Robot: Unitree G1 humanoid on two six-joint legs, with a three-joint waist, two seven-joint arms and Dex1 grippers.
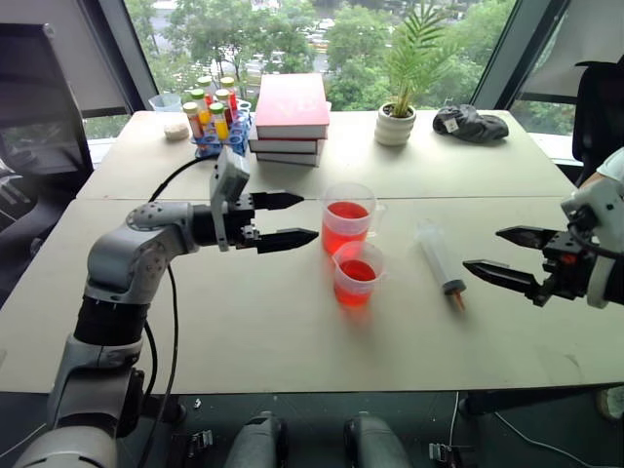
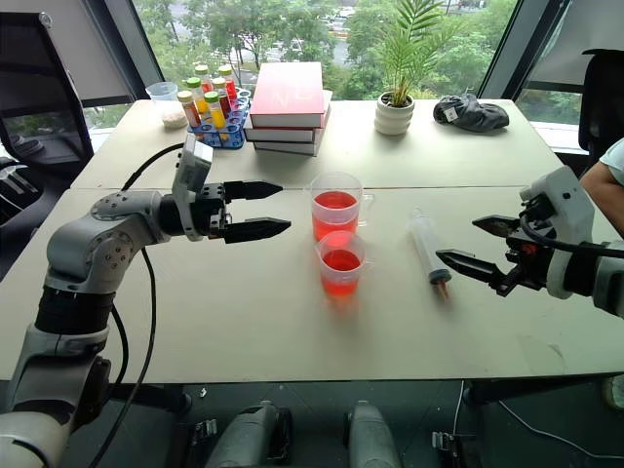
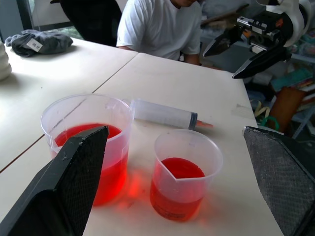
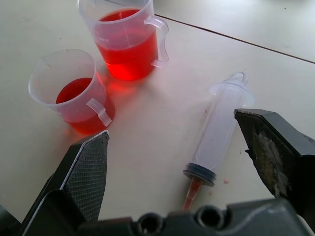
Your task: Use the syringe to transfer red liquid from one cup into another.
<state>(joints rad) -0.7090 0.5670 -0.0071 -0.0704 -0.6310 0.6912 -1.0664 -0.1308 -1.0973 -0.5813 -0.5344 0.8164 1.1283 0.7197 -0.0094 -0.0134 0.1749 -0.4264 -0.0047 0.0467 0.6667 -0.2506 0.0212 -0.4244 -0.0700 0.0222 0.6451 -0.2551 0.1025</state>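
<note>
The syringe (image 1: 439,257) lies flat on the table, its barrel looking empty and its orange-red tip toward the front edge. To its left stands the taller cup (image 1: 348,216), about half full of red liquid (image 1: 346,232). The shorter cup (image 1: 358,273) stands just in front of it with a shallower pool of red. My left gripper (image 1: 308,217) hovers open to the left of the cups, pointing at them, holding nothing. Right of the syringe, my right gripper (image 1: 483,250) is open above the table, its fingers (image 4: 81,182) wide apart and pointing toward the syringe (image 4: 219,132).
Along the table's far edge sit a stack of red books (image 1: 291,112), a rack of coloured bottles (image 1: 214,117), a potted plant (image 1: 397,117) and a dark cloth (image 1: 471,124). A person in a white shirt (image 3: 162,24) sits at the right end.
</note>
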